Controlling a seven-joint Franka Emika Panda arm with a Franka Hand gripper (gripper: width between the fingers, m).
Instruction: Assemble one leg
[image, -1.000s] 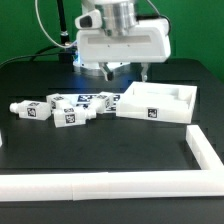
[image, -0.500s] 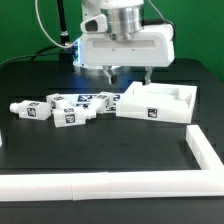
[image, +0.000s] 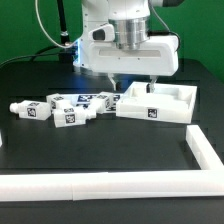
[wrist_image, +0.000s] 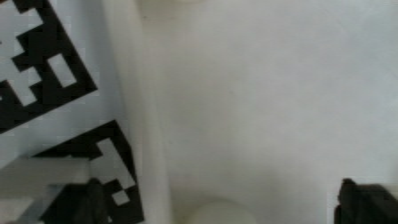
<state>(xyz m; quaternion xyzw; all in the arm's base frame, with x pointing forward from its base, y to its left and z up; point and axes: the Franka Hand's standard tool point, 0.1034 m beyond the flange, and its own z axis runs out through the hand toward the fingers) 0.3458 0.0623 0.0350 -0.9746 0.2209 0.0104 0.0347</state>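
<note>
Several white legs with black-and-white tags lie in a loose cluster on the black table at the exterior view's left, one at the far left (image: 22, 108), others near the middle (image: 72, 116). My gripper (image: 133, 84) hangs open and empty over the near-left part of the large white square panel (image: 175, 104), just to the right of the legs. In the wrist view the gripper (wrist_image: 224, 204) shows both dark fingertips (wrist_image: 80, 202) wide apart with white panel surface (wrist_image: 249, 100) between them and a tag (wrist_image: 36, 70) beside it. Part of a leg shows in the wrist view.
A white raised rail (image: 100, 185) runs along the table's front and turns up the exterior view's right side (image: 201, 148). The arm's base and cables (image: 62, 40) stand at the back.
The gripper has moved toward the exterior view's right and a little lower, now over the white panel. The legs and panel have not moved.
</note>
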